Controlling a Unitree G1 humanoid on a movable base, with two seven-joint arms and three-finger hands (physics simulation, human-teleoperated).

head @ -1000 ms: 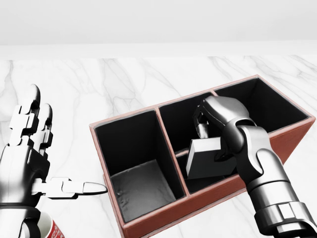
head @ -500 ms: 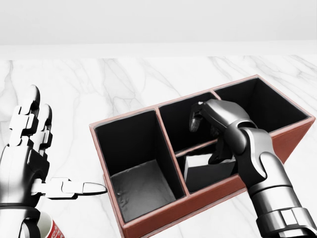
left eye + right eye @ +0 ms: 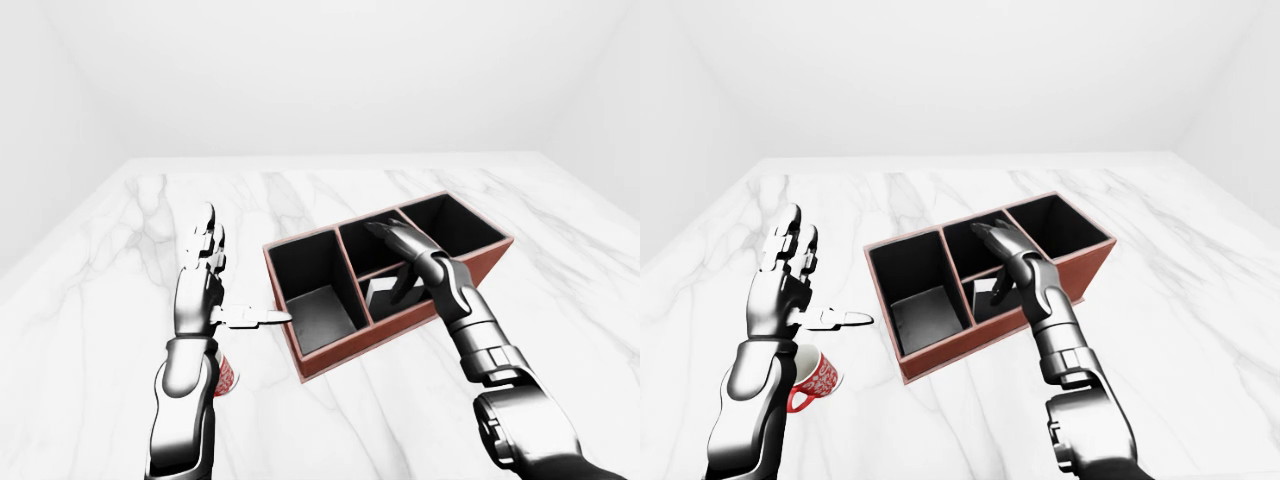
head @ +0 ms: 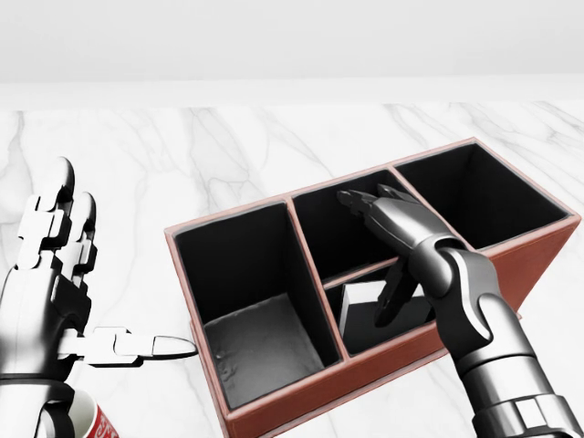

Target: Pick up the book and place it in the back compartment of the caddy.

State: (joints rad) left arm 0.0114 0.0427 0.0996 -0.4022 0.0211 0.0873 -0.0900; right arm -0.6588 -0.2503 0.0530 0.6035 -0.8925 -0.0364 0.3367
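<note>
- The book (image 4: 367,308), a grey block, stands in the small middle compartment of the caddy (image 4: 274,411), the one nearest the bottom of the head view; only its pale upper edge and part of one face show above the wall.
- The caddy is a red-brown box with black inner walls. In the head view it holds one long compartment on its left, one on its right at the upper right, and a middle section split by a low divider into two smaller cells.
- The right hand (image 4: 399,239) hangs over that middle section with its fingers spread wide. Two of them reach toward the upper cell, while the thumb (image 4: 394,297) angles down just beside the book (whether it touches the cover cannot be told). Nothing is clasped in it.
- The left hand (image 4: 57,278) is raised at the left of the head view, well apart from the book, holding nothing. Its two fingers point up and its thumb (image 4: 137,346) sticks out sideways, the tip close to the caddy's left wall.
- A red-and-white patterned mug (image 3: 816,377) stands on the marble tabletop (image 3: 90,300) under the left forearm, best seen in the right-eye view.
- The long left compartment shows a bare grey floor.
</note>
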